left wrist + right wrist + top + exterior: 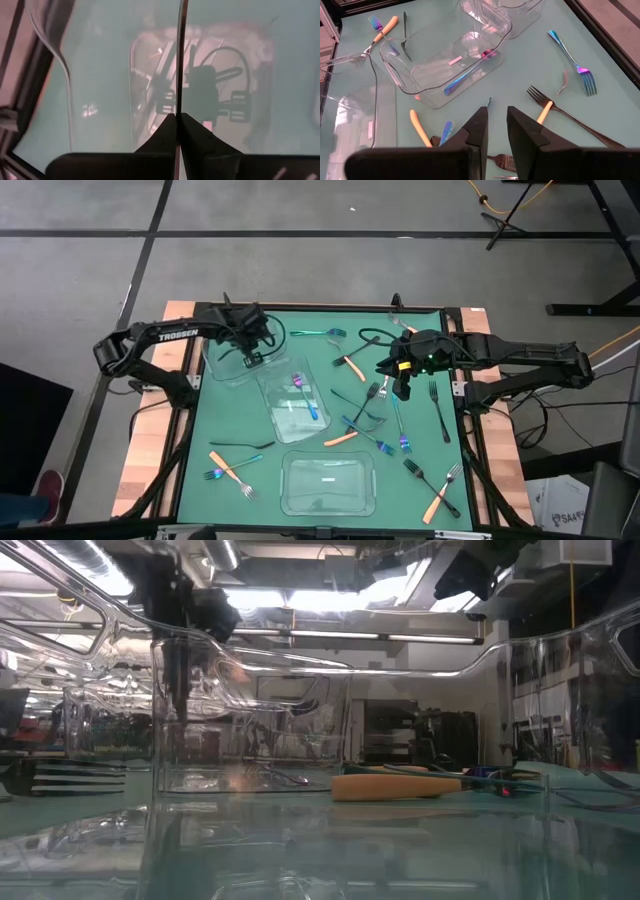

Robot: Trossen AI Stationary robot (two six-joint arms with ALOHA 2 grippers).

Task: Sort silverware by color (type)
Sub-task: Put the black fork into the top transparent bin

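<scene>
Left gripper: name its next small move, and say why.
Probably lower slightly and open. The left gripper is shut on a slim dark utensil that hangs roughly level over the far-left clear container, so releasing should drop it inside. The right gripper hovers over the scattered forks.

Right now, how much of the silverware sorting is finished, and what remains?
Barely started. One iridescent fork lies in the middle container. The left gripper, shut on a black utensil, hangs over the far-left container. The right gripper hovers over the scattered pile; whether it holds anything is unclear. The near container looks empty; most pieces lie loose on the mat.
</scene>
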